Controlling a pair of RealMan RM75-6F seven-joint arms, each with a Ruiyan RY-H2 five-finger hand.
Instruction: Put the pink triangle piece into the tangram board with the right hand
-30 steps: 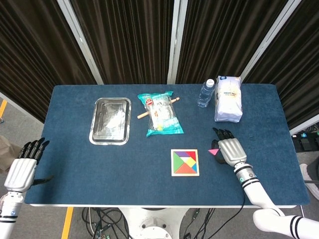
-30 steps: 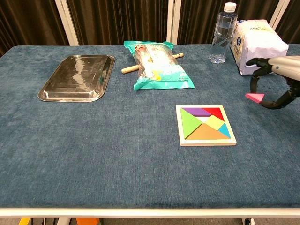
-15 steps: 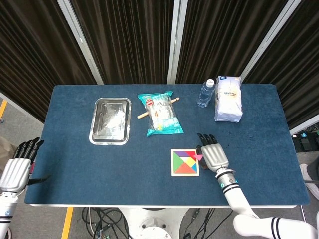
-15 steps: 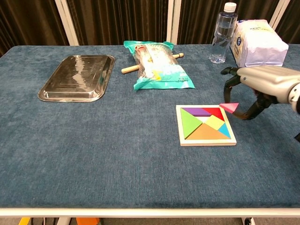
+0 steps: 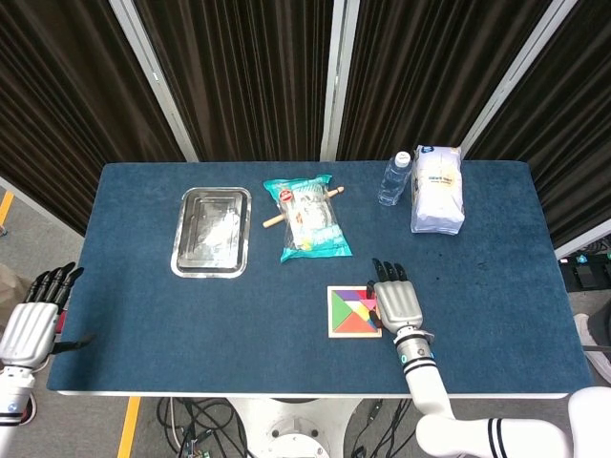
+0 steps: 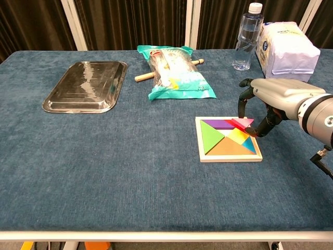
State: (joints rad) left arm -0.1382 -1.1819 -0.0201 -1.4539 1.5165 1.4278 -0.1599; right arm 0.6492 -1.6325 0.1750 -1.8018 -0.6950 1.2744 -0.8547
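The square wooden tangram board (image 5: pixel 347 312) (image 6: pixel 227 153) lies near the table's front, right of centre, filled with coloured pieces. My right hand (image 5: pixel 396 301) (image 6: pixel 270 96) hovers over the board's right edge and pinches the pink triangle piece (image 6: pixel 242 122) between thumb and a finger. The triangle hangs just above the board's upper right corner, over the red piece. In the head view the hand only partly hides the triangle. My left hand (image 5: pixel 33 320) hangs beyond the table's left front corner, fingers apart, holding nothing.
A steel tray (image 5: pixel 212 231) (image 6: pixel 86 86) sits at the left. A snack bag with a wooden stick (image 5: pixel 307 218) (image 6: pixel 174 73) lies mid-table. A water bottle (image 5: pixel 394 178) (image 6: pixel 246 37) and a white package (image 5: pixel 437 188) (image 6: pixel 287 46) stand at the back right.
My right hand has carried the pink triangle leftwards from the bare cloth right of the board to just over the board's upper right corner. The left hand barely moved.
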